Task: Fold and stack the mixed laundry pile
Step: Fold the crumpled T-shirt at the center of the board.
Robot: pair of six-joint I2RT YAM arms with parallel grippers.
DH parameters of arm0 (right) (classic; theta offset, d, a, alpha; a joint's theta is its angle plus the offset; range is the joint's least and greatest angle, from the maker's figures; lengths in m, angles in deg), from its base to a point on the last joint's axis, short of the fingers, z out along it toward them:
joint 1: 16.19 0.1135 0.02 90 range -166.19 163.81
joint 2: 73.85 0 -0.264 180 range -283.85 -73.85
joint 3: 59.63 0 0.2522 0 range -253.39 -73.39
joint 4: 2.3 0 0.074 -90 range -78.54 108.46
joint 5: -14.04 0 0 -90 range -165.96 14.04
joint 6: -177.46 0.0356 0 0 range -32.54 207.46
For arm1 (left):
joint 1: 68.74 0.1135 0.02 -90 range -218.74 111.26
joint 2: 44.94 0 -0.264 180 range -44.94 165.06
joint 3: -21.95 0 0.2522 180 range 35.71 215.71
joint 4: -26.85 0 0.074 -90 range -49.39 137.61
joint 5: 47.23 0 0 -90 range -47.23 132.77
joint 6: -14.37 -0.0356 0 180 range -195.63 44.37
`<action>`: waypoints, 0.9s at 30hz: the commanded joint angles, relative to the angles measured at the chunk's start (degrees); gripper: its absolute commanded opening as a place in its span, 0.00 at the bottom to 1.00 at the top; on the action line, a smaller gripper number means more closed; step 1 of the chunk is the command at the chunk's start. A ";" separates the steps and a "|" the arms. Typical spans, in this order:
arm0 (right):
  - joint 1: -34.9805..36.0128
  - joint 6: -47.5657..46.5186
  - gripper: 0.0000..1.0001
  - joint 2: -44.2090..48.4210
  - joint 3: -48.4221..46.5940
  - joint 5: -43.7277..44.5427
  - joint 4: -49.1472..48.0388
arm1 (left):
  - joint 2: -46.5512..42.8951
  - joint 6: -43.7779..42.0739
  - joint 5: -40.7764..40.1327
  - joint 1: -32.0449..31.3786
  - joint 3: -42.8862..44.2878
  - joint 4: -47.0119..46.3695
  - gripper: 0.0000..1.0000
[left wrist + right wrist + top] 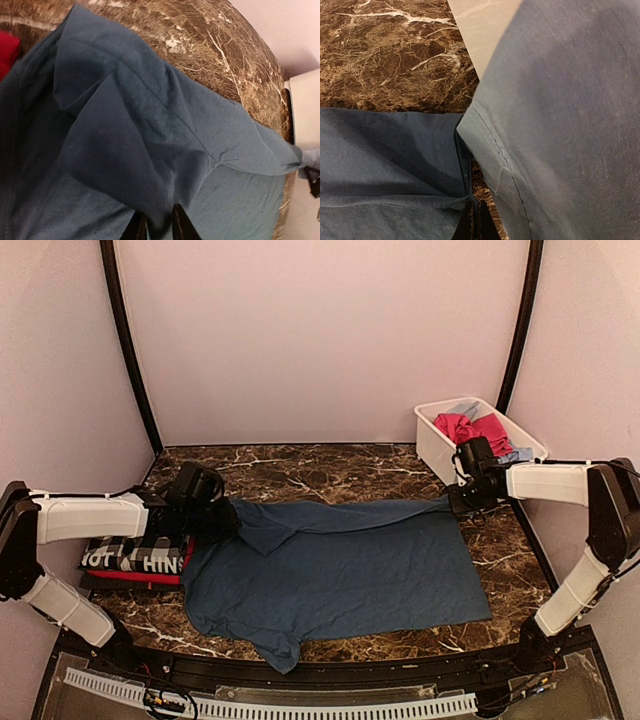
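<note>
A navy blue tee (340,570) lies spread across the marble table, its far edge stretched between my two grippers. My left gripper (215,515) holds a bunched fold at the tee's left end. In the left wrist view its fingertips (159,225) stand slightly apart with navy cloth (150,125) pinched between them. At the tee's right corner, beside the tub, my right gripper (455,502) is shut on the hem (477,222). A folded checked garment (135,557) with white lettering lies on a red one (140,578) at the left.
A white tub (430,440) at the back right holds pink-red (470,428) and light blue (515,454) pieces. A lighter blue-grey hemmed cloth (570,125) fills the right of the right wrist view. A black rail (300,665) borders the table's near edge.
</note>
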 commanded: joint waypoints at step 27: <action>19.33 1.89 0.58 -3.30 -17.59 -11.77 6.84 | -6.32 -18.82 10.30 12.41 12.83 24.37 0.58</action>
